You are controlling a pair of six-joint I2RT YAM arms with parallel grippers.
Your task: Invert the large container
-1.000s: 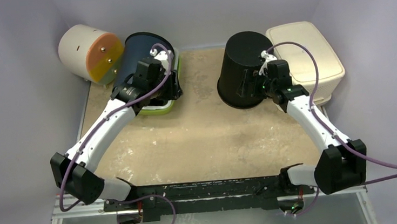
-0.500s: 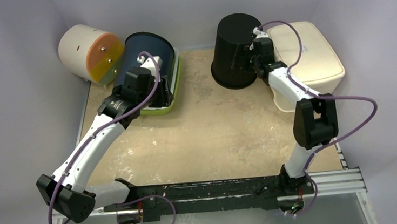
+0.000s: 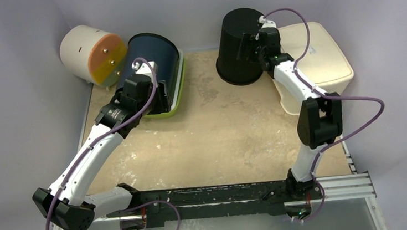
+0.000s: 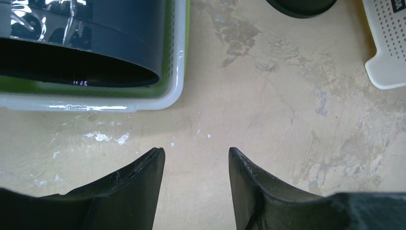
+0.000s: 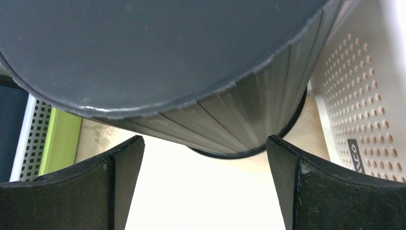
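The large black ribbed container stands mouth down at the back of the table, its flat base up and its wide rim on the tabletop. In the right wrist view its base and ribbed side fill the top of the frame. My right gripper is open and empty, its fingers right beside the upper wall of the container; the jaws stand wide apart. My left gripper is open and empty, well above bare tabletop just in front of the green tray.
A dark blue bin lies on its side in a green and white tray at the back left. A cream cylinder with an orange lid lies beyond it. A white perforated basket stands right of the black container.
The black container has moved back towards the wall and is still standing mouth down. My right arm followed it back. My left arm has drawn back a little from the tray.
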